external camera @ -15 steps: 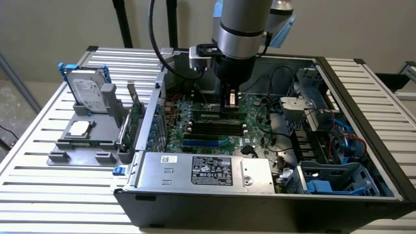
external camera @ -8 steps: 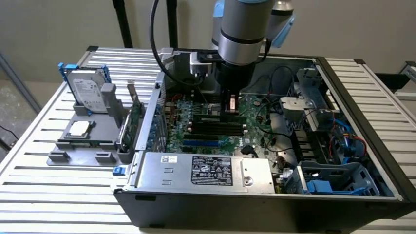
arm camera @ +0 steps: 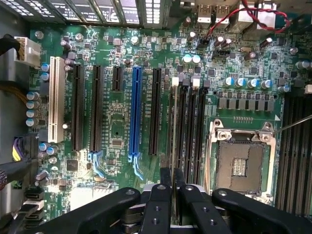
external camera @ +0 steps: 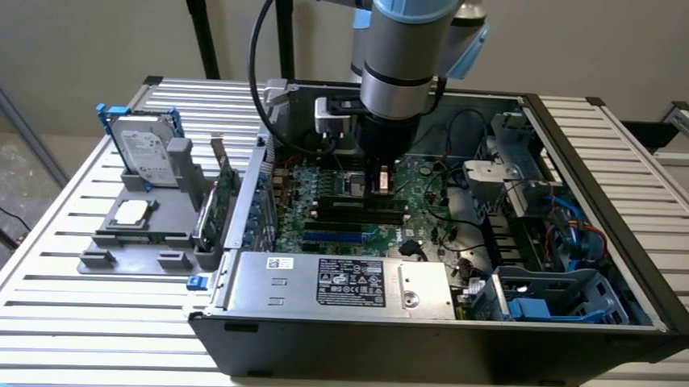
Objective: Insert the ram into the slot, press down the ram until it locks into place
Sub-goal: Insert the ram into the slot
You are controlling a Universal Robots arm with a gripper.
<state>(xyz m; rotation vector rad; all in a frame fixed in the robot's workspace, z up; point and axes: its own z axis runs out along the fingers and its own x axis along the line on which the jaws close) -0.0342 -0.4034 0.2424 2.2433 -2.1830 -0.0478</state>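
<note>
Exterior view: at the frame's left, a grey tray (external camera: 119, 242) is resting on the slatted tabletop (external camera: 64, 266), carrying a hard drive (external camera: 145, 149) that is standing upright. Just beside it, an expansion card (external camera: 223, 201) is standing against the tray's edge. The open computer case (external camera: 431, 355) is occupying the centre and right of the frame. At upper centre, the arm (external camera: 404, 64) is reaching straight down into the case, with the claw (external camera: 379, 184) hanging just over the motherboard (external camera: 323, 226).

Wrist view: the claw (arm camera: 174, 187) is pinching the ram (arm camera: 174, 126) between its two black fingers (arm camera: 165, 181). The ram is appearing edge-on as a thin strip. It is running along the slot (arm camera: 180, 131), the first of a row of black sockets lying between the blue socket (arm camera: 136, 112) and the processor socket (arm camera: 241, 163). Whether the ram is sitting in the slot or hovering above it cannot be told.
</note>
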